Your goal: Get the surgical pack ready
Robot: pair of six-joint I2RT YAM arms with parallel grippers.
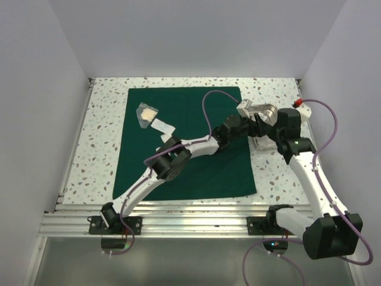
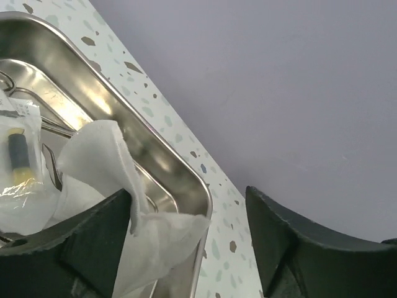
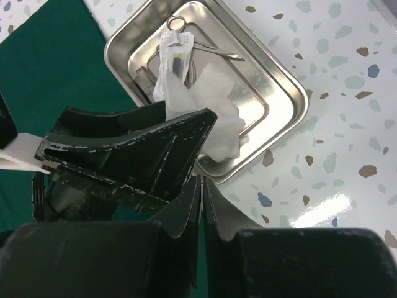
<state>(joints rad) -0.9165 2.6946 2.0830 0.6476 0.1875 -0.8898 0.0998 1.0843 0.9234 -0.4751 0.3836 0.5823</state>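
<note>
**Desk:** What are the left fingers doing?

**Operator:** My left fingers (image 2: 115,214) stand wide apart and grip nothing. A white gauze sheet (image 2: 99,155) lies against the inner face of one of them and hangs down between the two. The other finger is clear of everything.

**Desk:** And the right?

**Operator:** My right fingers (image 3: 202,192) are pressed together with only a thin seam between them. I see nothing caught in that seam. One of the left fingers sits just ahead of them and to one side.

**Desk:** Where is the tray?

**Operator:** The steel tray (image 3: 291,93) is straight ahead of the right fingers, on the speckled worktop (image 1: 101,149). Its near corner is close under the left fingers. Inside it I see the gauze sheet, a clear sealed packet (image 3: 173,53) holding something dark and yellow, and a ring-handled instrument (image 3: 211,46) along the far side.

**Desk:** And the pack?

**Operator:** The surgical pack (image 1: 178,161) is a dark green drape spread flat on the worktop. It lies behind and beside both sets of fingers, and my left arm reaches across it. Its edge runs just beside the tray, though I cannot tell whether they touch. Two small gauze packets (image 1: 149,114) lie on its far part, well apart from the fingers.
</note>
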